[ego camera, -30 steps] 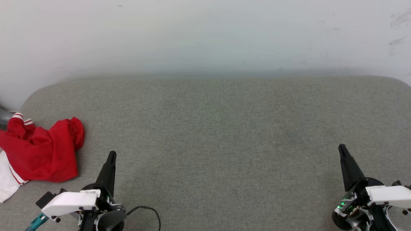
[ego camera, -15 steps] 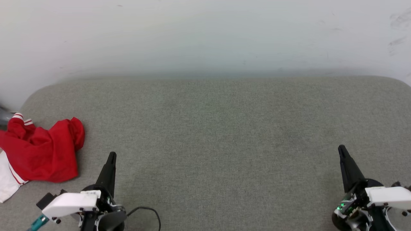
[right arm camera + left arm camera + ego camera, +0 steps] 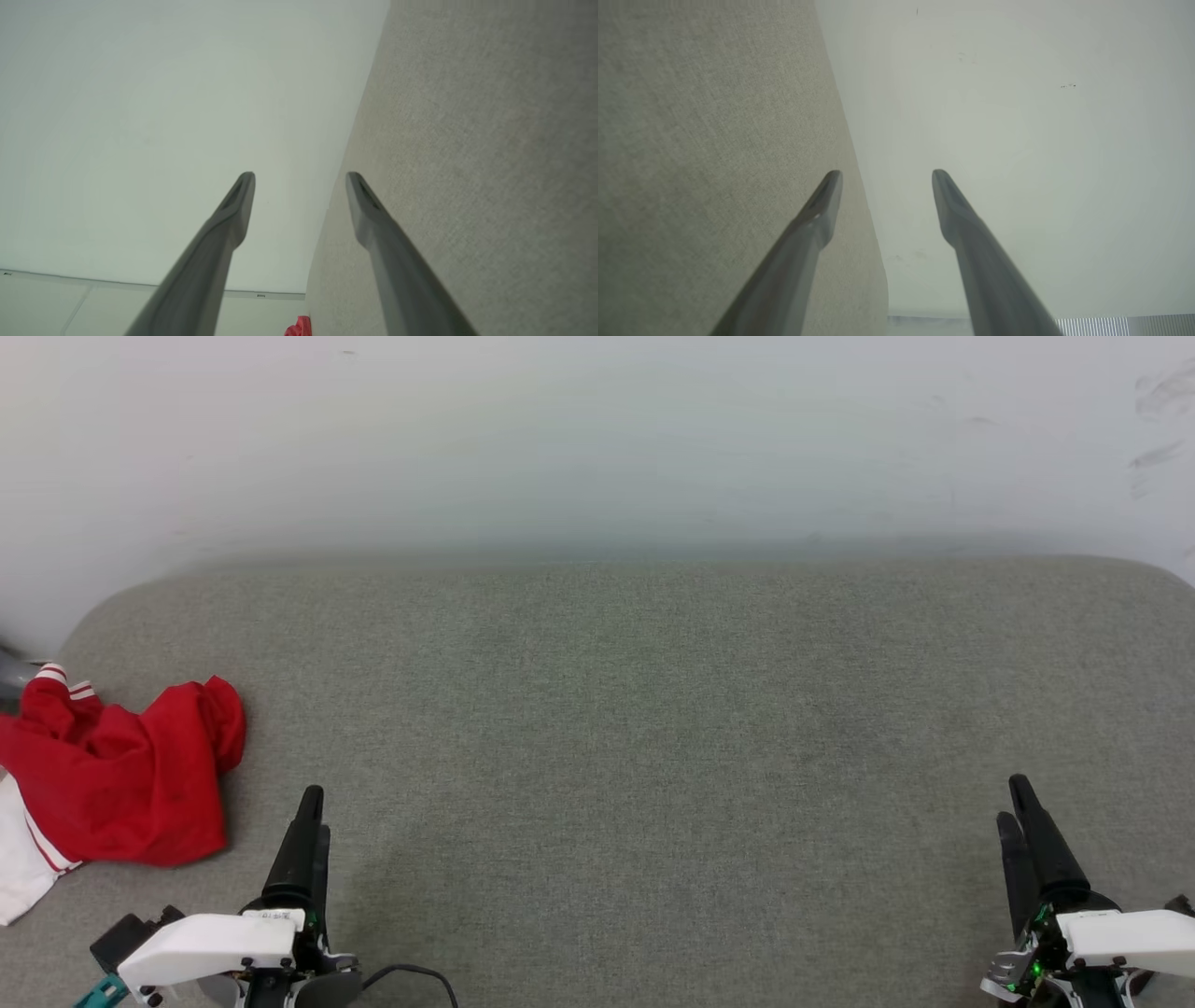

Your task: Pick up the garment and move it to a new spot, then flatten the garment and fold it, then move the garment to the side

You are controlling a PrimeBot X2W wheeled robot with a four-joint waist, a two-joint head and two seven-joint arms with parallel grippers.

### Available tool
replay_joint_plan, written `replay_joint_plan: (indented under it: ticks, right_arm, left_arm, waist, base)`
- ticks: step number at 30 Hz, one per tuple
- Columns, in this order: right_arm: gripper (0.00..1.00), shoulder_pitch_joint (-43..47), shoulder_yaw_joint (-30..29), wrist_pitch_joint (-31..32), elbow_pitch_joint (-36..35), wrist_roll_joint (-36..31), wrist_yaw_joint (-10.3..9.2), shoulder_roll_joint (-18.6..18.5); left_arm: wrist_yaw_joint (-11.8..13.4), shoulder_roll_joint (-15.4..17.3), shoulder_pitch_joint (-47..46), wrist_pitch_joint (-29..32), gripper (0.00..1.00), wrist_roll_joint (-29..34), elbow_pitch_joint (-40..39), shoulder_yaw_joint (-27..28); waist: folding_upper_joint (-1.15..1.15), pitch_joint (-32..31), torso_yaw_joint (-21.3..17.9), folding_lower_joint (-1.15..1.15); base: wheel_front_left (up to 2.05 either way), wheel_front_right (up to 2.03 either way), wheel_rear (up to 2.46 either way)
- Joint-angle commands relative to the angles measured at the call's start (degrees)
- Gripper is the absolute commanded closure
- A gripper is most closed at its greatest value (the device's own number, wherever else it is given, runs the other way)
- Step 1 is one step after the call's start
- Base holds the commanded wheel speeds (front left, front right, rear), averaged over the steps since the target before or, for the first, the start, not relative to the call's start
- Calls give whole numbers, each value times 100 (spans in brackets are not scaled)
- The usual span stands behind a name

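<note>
1. Both grippers have drawn back toward the bottom edge of the head view since a second ago. Their fingers, which then lay pressed together into one dark spike each, now stand parted.
2. The left gripper (image 3: 313, 807) sits at the lower left above the grey fabric pad (image 3: 635, 709), pointing up the view. From the head it is seen nearly edge-on, but in its own wrist view the two fingers (image 3: 822, 210) are spread wide with nothing between them. Pad lies behind one finger and white wall (image 3: 1017, 116) behind the other.
3. The right gripper (image 3: 1010, 800) sits at the lower right over the pad. Both dark tips show separately there, one slightly behind the other. In its wrist view the fingers (image 3: 233, 210) are likewise spread and empty.
4. The garment (image 3: 121, 775) has not shifted. It lies crumpled at the pad's far left edge, up and to the left of the left gripper and apart from it. It is a bright red heap, with a white sleeve (image 3: 19, 887) spilling toward the bottom left and striped trim (image 3: 61, 677) at its upper corner. A scrap of the red cloth also shows at the bottom edge of the right wrist view.
5. Neither gripper touches the garment — the right one is well apart from it, across the whole pad.
6. A black cable (image 3: 411, 975) loops on the pad beside the left wrist.
</note>
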Motion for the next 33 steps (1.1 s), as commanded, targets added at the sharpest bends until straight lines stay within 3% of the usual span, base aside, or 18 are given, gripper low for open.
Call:
replay_joint_plan:
  ticks: [1,20,33]
  right_arm:
    - [0,-68,-39,-62,-162,-204,1,-9]
    - [0,138,185,-516,-831,-2685,1,-8]
    - [0,283,385,-779,-1057,-4185,1,-8]
  left_arm:
    - [47,11,-80,-62,0,219,-189,8]
    - [702,14,59,-509,0,2517,-795,-325]
    - [953,17,159,-771,0,3857,-884,-513]
  waist:
    - [0,0,0,0]
    - [0,-11,13,0]
    - [0,-35,33,0]
  base:
    - [0,0,0]
    - [0,0,0]
    - [0,0,0]
